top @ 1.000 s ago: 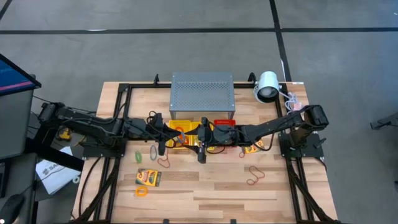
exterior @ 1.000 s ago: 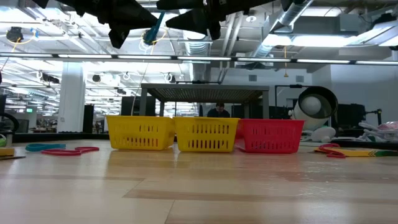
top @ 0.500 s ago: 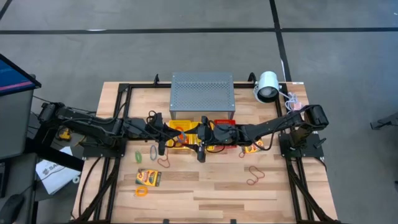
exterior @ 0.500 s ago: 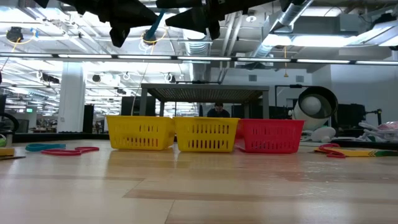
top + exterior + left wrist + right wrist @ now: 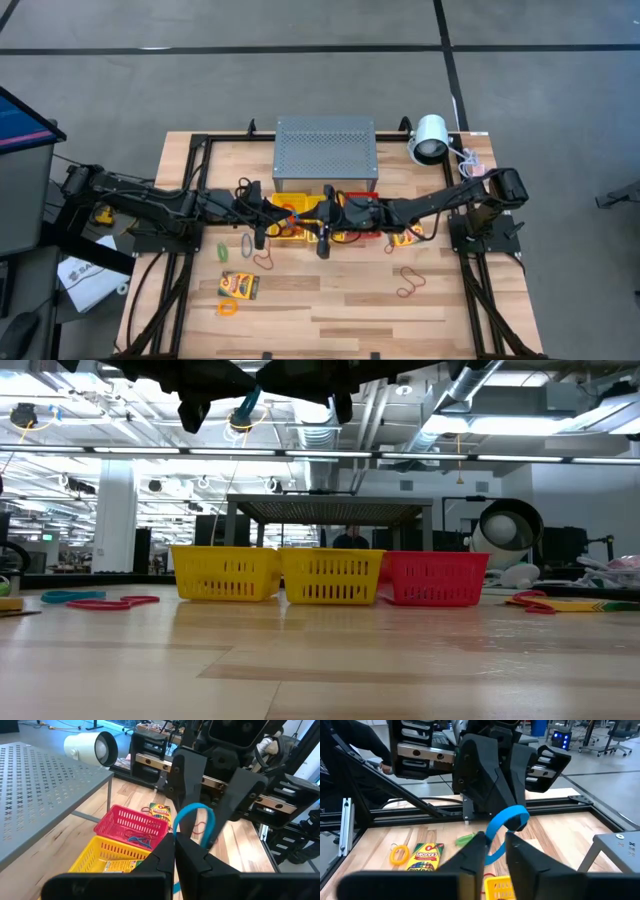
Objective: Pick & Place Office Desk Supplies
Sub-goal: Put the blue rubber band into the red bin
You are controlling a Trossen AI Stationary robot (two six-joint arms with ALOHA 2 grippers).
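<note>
A blue band loop [image 5: 200, 810] hangs in the air above the yellow baskets [image 5: 285, 228], between my two grippers, which meet tip to tip. My left gripper [image 5: 174, 842] comes from the table's left and is shut on it. My right gripper [image 5: 495, 842] comes from the right and is closing on the same loop. On the table lie a yellow-and-green card box [image 5: 239, 286], an orange loop [image 5: 228, 307], a green loop [image 5: 222, 251] and a red loop [image 5: 410, 285]. A second card box [image 5: 405, 238] lies by my right arm. My left gripper pinches one end of the blue loop [image 5: 176, 829] between its two fingers, coming almost level from the table's left. The rest of the loop arcs out past the fingertips, clear of the baskets. My right gripper has the loop's other part [image 5: 492, 840] between its two fingers, coming almost level from the table's right. The band runs up from its fingertips to the left gripper's fingers [image 5: 485, 795]. The loop is clear of everything below.
Two yellow baskets [image 5: 225, 573] [image 5: 330, 575] and a red basket [image 5: 435, 578] stand in a row at the table's middle, in front of the grey perforated box [image 5: 326, 150]. A white round lamp-like object [image 5: 430, 138] stands at the far right corner.
My right gripper's fingers have drawn together around the blue loop, which my left gripper holds up. Both arms have kept their places above the baskets.
</note>
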